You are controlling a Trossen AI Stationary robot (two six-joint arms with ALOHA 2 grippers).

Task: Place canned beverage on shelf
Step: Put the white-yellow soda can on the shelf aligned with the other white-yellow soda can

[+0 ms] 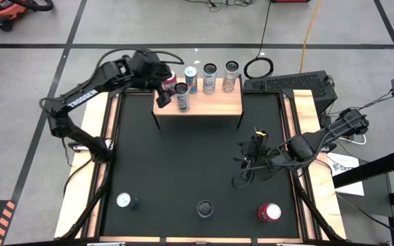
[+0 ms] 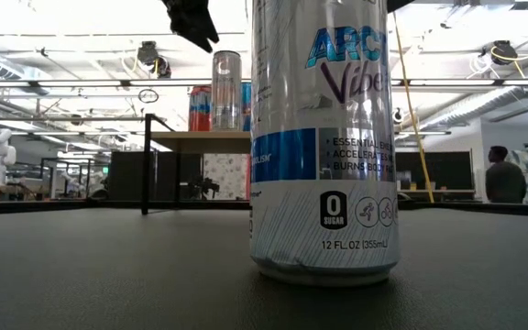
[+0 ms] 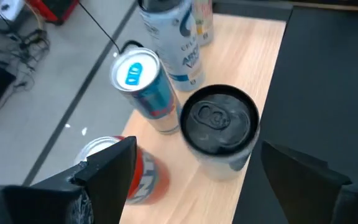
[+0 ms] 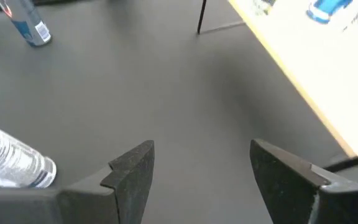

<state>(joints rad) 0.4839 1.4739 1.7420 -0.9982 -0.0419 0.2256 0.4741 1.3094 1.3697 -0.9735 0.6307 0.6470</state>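
Left arm reaches over the shelf's left end; left gripper hangs above the board with its fingers spread wide and nothing between them; in the left wrist view a dark-topped can stands on the board in the gap, untouched, so it looks just set down; a red can sits at the back left corner, a blue-topped can next to it, then two more cans along the back edge toward the right; shelf row judged nearly full at the back, front row begun. On the table's near edge, left to right: silver can, black-topped can, red-topped can; all upright, well apart from each other and from the shelf; these are judged the ones still to place. Right gripper waits low over the table right of centre, fingers apart, empty. Handling: cans are rigid, smooth, likely slippery; if full, fairly heavy for their size; thin wall would dent under a hard squeeze; best taken around the mid-body from the side, kept upright; tall and narrow, so a nudge near the top could tip one.
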